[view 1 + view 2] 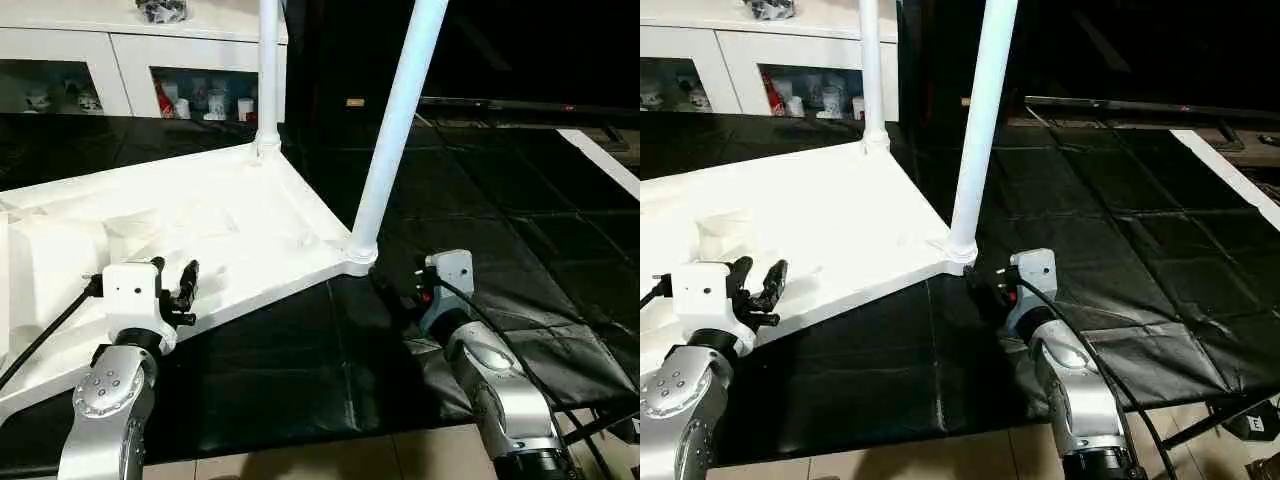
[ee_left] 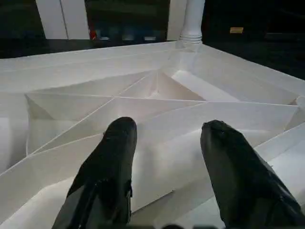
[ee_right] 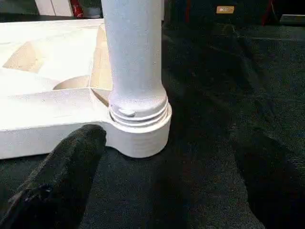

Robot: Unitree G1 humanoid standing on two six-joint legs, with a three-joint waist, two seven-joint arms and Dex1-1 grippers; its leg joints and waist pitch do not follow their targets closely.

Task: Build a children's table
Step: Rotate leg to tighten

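Work area: dark table covering, white storage unit at rear.

A black mat [image 1: 480, 230] with crease lines and seams covers the table top; beige floor tiles [image 1: 330, 455] show at its near edge. A white glass-door cabinet [image 1: 120, 60] stands along the back, small items visible behind its panes and a dark object on top. A white strip [image 1: 1230, 175] lies at the mat's far right. Background beyond is dark.

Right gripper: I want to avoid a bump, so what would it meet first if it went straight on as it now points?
Probably the base of the near leg in its corner socket; the open right gripper points at it, close ahead.
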